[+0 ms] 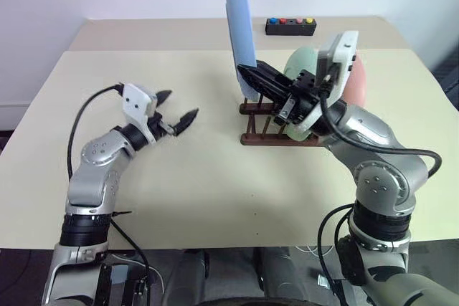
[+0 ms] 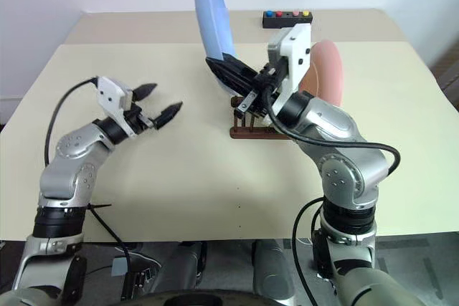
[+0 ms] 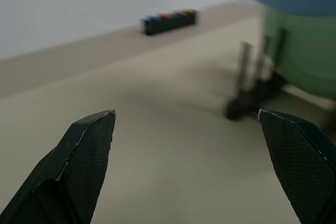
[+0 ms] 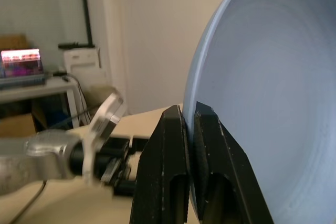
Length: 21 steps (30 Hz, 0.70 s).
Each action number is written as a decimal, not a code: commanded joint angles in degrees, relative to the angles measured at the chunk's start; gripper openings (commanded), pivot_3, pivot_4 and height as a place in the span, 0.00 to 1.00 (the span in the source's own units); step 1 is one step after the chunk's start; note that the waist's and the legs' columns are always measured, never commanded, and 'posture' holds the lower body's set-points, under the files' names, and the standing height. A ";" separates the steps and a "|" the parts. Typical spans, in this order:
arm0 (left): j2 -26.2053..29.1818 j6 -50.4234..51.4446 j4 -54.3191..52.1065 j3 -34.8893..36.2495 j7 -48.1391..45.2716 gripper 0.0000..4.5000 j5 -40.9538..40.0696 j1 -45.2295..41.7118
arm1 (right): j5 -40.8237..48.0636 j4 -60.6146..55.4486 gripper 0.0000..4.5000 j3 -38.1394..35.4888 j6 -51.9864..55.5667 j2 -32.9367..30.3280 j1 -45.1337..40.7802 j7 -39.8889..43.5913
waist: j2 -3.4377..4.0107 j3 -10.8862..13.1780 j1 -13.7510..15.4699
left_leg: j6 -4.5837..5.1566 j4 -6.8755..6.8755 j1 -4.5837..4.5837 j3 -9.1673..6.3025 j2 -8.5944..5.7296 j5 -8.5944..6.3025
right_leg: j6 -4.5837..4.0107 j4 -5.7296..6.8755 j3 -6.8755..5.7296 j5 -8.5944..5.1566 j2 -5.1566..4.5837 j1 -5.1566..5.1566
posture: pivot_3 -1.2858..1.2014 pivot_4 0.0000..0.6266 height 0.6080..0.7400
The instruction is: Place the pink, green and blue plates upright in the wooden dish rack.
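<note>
Right gripper (image 1: pixel 252 77) is clamped on the lower rim of the blue plate (image 1: pixel 240 23), holding it on edge just above the wooden dish rack (image 1: pixel 259 125), at about one o'clock from the table's centre. The green plate (image 1: pixel 300 62) and the pink plate (image 2: pixel 324 69) already stand upright in the rack, partly hidden behind the right arm. The left gripper (image 1: pixel 176 110) hangs with its jaws wide and empty over bare table (image 1: pixel 201 191) at about nine o'clock, well apart from the rack. The blue plate looks stiff, light and matte, so the thin rim pinch should hold, though a plate gripped at one edge could swing or slip if jolted; the rim is the only sensible place to take it. It may chip or knock its neighbours if dropped between the pegs. The cream tabletop is flat and smooth, with a small black button box (image 1: pixel 290 26) at twelve o'clock near the far edge, and a plain pale wall behind.
</note>
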 commanded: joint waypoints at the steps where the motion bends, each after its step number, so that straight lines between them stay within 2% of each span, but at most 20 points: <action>1: 1.22 -0.61 -4.92 -3.23 -4.61 0.99 -0.74 2.80 | 6.33 -2.68 0.00 -4.04 1.84 -0.93 1.07 -3.14 | 0.01 0.00 0.05 | 0.01 0.00 0.00 0.00 0.00 0.00 | 0.00 -0.01 0.00 0.00 0.00 0.00 | 0.52 0.24 1.00; 21: 0.37 0.65 -7.06 -5.96 -5.30 0.99 -0.91 3.66 | 19.94 5.29 0.00 -7.16 5.33 -3.98 4.02 -12.69 | 0.02 0.01 0.07 | 0.02 0.02 -0.01 0.02 0.01 -0.01 | 0.00 -0.03 0.00 -0.01 0.01 0.02 | 0.52 0.24 1.00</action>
